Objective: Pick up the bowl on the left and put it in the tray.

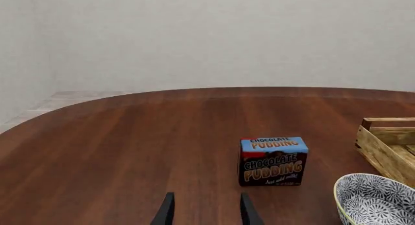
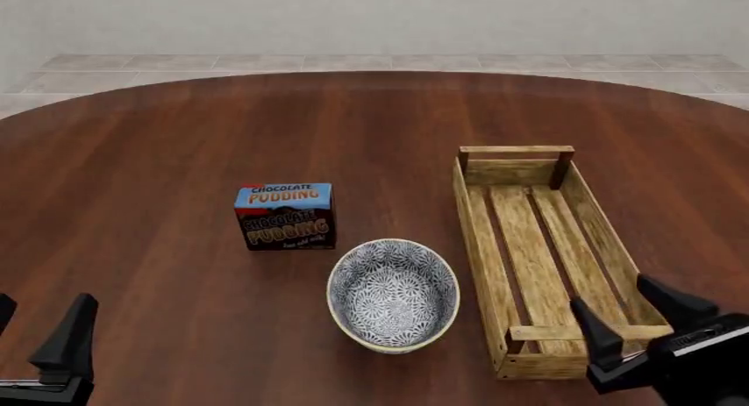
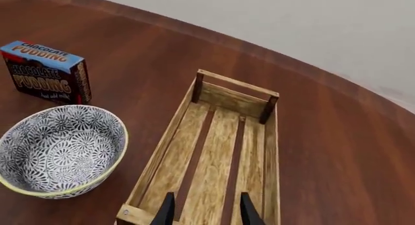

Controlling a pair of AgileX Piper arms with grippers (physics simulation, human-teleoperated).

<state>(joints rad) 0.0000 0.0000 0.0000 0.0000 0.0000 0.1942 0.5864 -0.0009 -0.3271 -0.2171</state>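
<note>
Fingers: both the left gripper (image 2: 35, 340) and right gripper (image 2: 638, 314) were spread, holding nothing.
Bowl (image 2: 392, 294): blue-grey floral inside, cream rim, upright.
Tray (image 2: 476, 215): slatted light wood, just beside it.

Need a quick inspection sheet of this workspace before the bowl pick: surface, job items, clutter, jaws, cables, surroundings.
Surface: round dark wood table, no marks seen.
Job's things: bowl upright, holding nothing, just left of tray; tray holds nothing.
Clutter: chocolate pudding box upright, behind the bowl to its left.
Grippers: left gripper and right gripper both have open jaws, holding nothing.
Cables: nothing seen.
Surroundings: pale wall, tiled floor.
</note>
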